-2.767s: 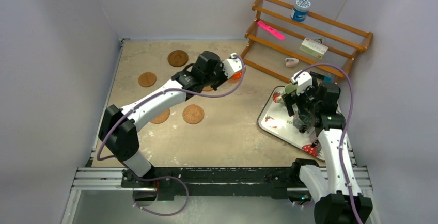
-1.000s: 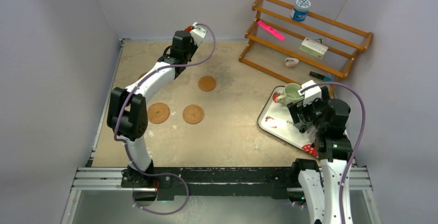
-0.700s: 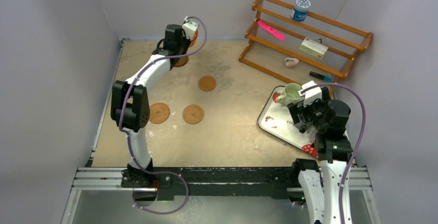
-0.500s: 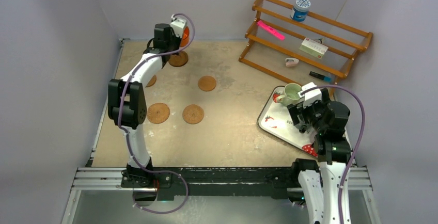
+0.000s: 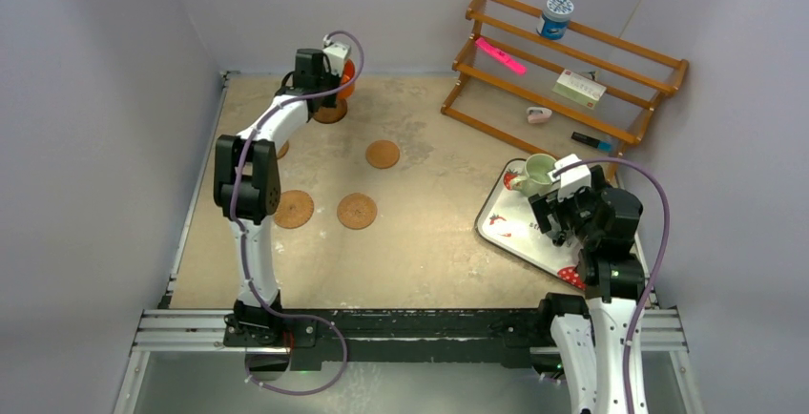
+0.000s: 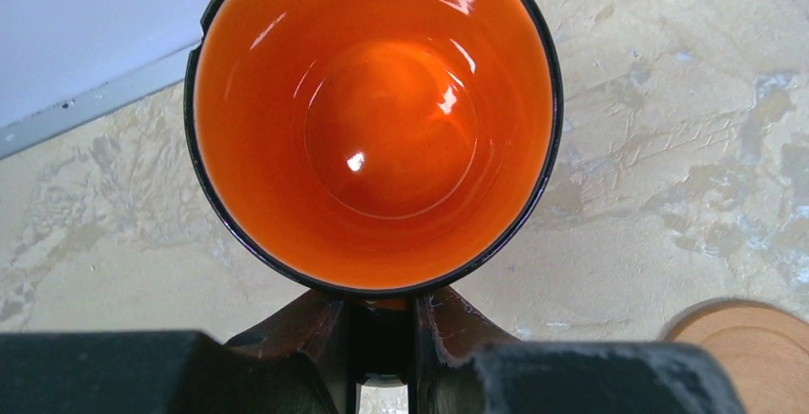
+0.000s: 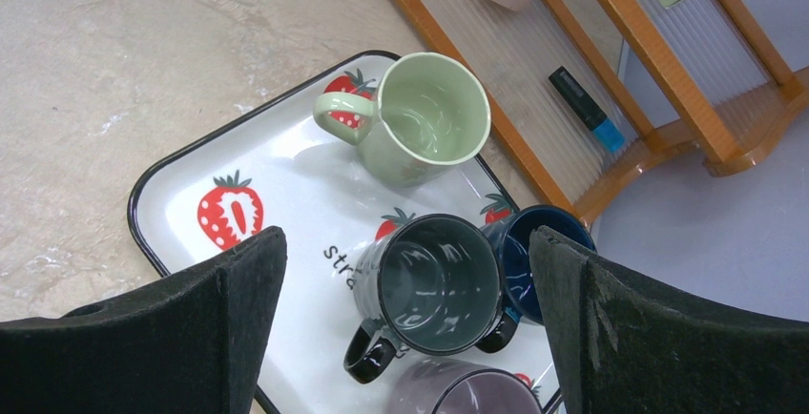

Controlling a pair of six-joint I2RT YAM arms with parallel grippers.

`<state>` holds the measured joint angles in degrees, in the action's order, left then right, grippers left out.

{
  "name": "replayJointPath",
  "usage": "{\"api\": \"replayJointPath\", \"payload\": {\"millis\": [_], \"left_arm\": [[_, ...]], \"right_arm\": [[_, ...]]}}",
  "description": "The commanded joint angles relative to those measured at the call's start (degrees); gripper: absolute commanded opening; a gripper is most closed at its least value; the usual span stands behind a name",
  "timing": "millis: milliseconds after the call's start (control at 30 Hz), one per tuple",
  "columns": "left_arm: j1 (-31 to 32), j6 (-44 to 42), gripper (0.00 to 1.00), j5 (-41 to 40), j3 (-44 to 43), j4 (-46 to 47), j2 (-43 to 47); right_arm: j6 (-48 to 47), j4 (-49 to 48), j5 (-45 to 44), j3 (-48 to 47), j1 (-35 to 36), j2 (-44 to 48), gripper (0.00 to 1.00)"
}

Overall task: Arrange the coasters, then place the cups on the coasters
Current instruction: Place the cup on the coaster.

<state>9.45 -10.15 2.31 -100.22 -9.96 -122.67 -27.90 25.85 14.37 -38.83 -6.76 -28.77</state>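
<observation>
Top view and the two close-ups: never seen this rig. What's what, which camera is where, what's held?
Two robot arms are bolted at the near edge of the table. The wide picture comes from a fixed camera above and behind them; each close-up comes from a camera on one wrist. The left gripper is shut on an orange cup, near the dark coaster. The right gripper hangs open over a strawberry tray holding four other cups. Five coasters lie on the table; a wooden rack stands far right.
</observation>
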Motion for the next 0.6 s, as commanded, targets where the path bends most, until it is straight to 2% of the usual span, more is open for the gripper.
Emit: {"api": "replayJointPath", "payload": {"millis": [0,267,567], "left_arm": [[-0.65,2.1,0.0,-0.98,-1.6,5.36,2.19],[-0.93,3.19,0.0,2.18,1.53,4.76,5.17],[-1.37,4.66,0.0,-7.17,9.13,12.08,10.37]], "right_arm": [[0.3,-1.93,0.03,0.42,0.17,0.28,0.99],[0.23,-2.02,0.13,0.76,0.23,0.63,0.99],[0.36,-2.19,0.41,0.59,0.17,0.33,0.99]]}}
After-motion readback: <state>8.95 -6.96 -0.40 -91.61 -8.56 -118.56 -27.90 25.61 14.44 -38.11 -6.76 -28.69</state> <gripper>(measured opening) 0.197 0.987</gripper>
